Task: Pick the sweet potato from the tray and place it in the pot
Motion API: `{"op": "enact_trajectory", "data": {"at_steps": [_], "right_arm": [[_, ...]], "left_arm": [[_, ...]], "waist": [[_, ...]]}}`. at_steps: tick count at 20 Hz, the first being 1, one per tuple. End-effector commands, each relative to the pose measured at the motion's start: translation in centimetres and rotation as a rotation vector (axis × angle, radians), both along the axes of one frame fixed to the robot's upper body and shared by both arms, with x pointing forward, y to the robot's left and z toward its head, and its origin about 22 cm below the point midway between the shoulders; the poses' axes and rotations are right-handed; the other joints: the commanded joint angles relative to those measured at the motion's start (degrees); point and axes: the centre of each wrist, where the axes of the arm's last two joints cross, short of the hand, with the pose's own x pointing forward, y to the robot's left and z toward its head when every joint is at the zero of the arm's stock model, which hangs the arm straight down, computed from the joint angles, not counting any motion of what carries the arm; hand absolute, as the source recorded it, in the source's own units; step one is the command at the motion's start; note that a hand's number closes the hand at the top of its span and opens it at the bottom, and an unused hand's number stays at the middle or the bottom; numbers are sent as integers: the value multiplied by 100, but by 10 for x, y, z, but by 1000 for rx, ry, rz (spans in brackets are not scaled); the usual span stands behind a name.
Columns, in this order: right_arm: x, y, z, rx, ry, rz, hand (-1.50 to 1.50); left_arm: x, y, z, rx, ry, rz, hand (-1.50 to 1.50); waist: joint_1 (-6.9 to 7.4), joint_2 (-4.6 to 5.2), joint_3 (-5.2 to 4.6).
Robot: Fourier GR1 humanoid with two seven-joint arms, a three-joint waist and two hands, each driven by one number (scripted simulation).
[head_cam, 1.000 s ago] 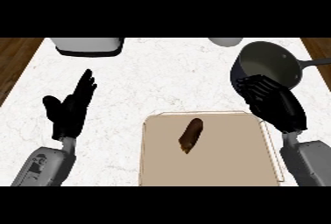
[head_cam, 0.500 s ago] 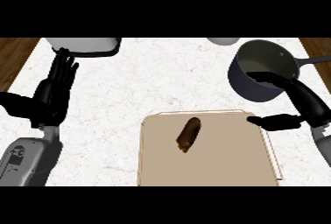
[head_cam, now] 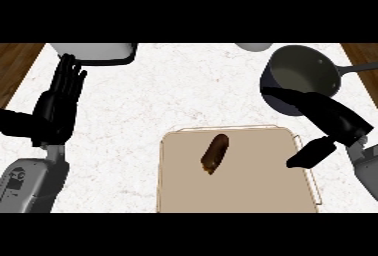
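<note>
Starting at the far left, I've got my left hand (head_cam: 53, 107) up over the white counter (head_cam: 184, 95), fingers straight and pointing away from me, holding nothing. Its fingertips sit just below a grey-and-white appliance (head_cam: 96, 51) at the top edge; I can only see its lower part, so I won't say what it is. A strip of brown wood (head_cam: 16, 62) shows beyond the counter's left end.

Moving to the middle: the tan tray (head_cam: 244, 192) lies on the counter, reaching down to the lower edge of my view. The sweet potato (head_cam: 214, 153) is lying on it, dark brown, long, tilted slightly with its upper end to the right. It sits in the tray's upper half, left of centre, and nothing is touching it.

At the top, a pale rounded object (head_cam: 255, 46) is cut off by the edge.

Now the right: the dark pot (head_cam: 303, 72) stands on the counter beyond the tray's right corner, handle running off to the right. My right hand (head_cam: 325, 117) crosses the pot's near rim, fingers stretched out straight toward the pot, thumb hanging down over the tray's right edge. It's open, grasping nothing, well apart from the sweet potato.
</note>
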Motion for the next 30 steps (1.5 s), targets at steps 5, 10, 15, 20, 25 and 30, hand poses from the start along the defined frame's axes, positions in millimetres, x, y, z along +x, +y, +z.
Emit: {"op": "enact_trajectory", "data": {"at_steps": [5,10,15,20,25,30], "right_arm": [[6,84,13,-194,113,22,-150],[22,113,-12,-253,212,3,-150],[7,116,-27,-275,293,-13,-150],[-6,111,-53,-284,302,-11,-150],[-11,138,-62,-260,262,34,-150],[-1,130,-50,-261,238,45,-150]], "left_arm": [[-13,-3,-4,2,-9,11,0],[-12,4,-7,-6,2,1,0],[-8,-7,10,1,-4,12,0],[-25,15,-22,1,6,10,0],[-19,9,-2,12,4,-8,0],[-12,-9,0,5,-8,20,0]], "waist": [[34,0,6],[31,19,8],[-23,5,10],[-27,5,10],[-24,5,11],[-31,5,11]]}}
